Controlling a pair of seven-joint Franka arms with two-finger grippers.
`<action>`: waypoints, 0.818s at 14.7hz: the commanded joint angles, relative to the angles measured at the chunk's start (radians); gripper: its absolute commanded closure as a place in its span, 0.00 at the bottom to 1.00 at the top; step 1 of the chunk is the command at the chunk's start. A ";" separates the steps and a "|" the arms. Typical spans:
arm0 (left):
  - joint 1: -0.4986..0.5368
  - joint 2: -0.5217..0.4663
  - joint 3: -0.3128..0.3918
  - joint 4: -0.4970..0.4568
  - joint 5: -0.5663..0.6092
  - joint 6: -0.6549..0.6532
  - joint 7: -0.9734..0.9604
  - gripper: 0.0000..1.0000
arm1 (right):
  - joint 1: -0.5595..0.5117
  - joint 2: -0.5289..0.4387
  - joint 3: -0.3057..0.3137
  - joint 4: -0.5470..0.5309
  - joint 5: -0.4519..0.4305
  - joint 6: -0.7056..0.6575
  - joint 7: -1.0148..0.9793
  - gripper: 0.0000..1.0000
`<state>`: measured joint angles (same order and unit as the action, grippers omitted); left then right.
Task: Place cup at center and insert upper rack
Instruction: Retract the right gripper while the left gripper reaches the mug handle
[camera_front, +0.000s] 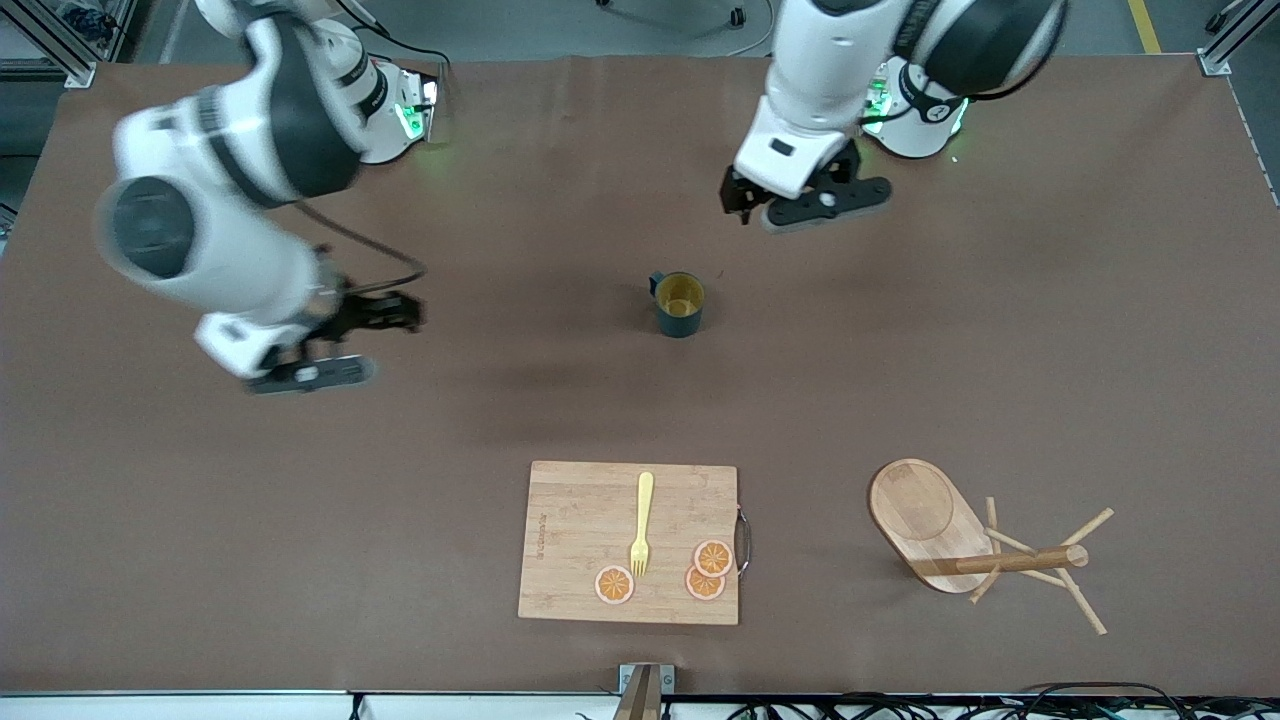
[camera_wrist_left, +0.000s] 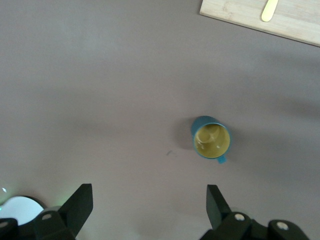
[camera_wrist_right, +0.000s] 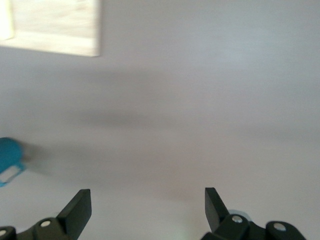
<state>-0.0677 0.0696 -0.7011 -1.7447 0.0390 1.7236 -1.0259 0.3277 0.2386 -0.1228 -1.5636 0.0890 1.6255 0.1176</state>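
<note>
The cup stands upright and alone on the tabletop, a little above the middle of the front frame, with its handle toward the upper left. It looks like glazed ceramic, so I judge it stiff, rather light, slippery and breakable.

The upper rack stands upright on its base in the lower right of the frame. It seems to be light, hard wood; the round post is probably the best place to grip, since the thin pegs may snap.

The left gripper hangs over the tabletop above the cup in the frame, fingers open and empty. The right gripper is at the middle left, fingers also open, holding nothing.
</note>
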 joint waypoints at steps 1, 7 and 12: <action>-0.105 0.088 -0.003 0.010 0.097 0.059 -0.222 0.00 | -0.151 -0.028 0.032 0.009 -0.072 -0.056 -0.108 0.00; -0.345 0.306 -0.003 0.037 0.381 0.152 -0.734 0.00 | -0.338 -0.007 0.032 0.154 -0.077 -0.142 -0.254 0.00; -0.497 0.472 0.005 0.050 0.683 0.152 -1.210 0.00 | -0.355 -0.008 0.034 0.195 -0.071 -0.148 -0.242 0.00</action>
<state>-0.5250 0.4690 -0.7010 -1.7342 0.6205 1.8851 -2.0919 -0.0119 0.2214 -0.1147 -1.3965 0.0215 1.4975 -0.1322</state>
